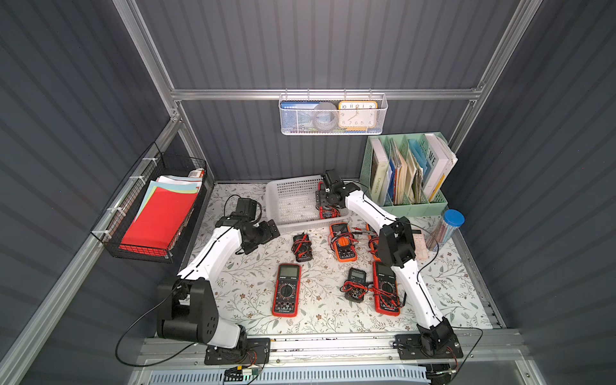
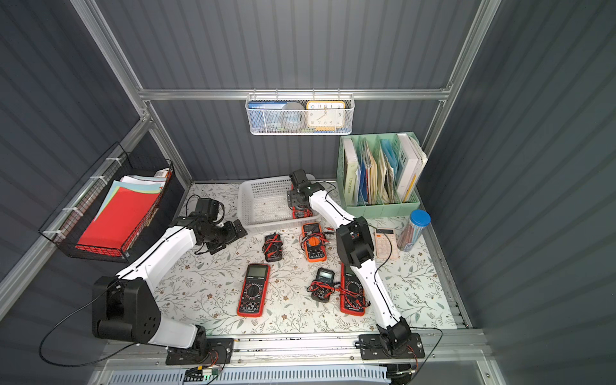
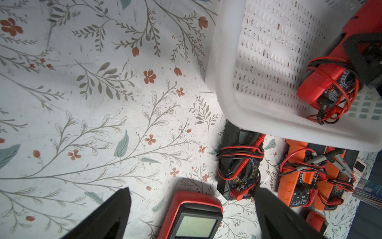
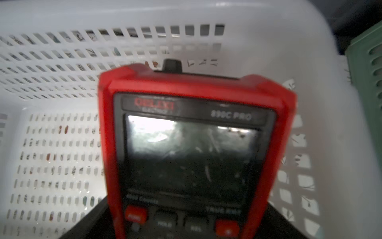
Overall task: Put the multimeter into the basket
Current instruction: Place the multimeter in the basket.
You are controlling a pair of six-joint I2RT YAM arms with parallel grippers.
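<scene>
**My right tool (image 1: 328,205), upper centre, clamps the multimeter (image 4: 194,144) inside the basket (image 4: 51,66).**
I should seat it flat before letting go.

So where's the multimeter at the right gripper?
In both top views the multimeter is in the basket, right end, under the right gripper, near the green file holder.

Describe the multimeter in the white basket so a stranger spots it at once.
At the back of the floral tabletop, beside the green file rack, stands a white perforated basket. At its rack end is a red multimeter wound with red leads, the only meter inside; the rest lie outside.
</scene>
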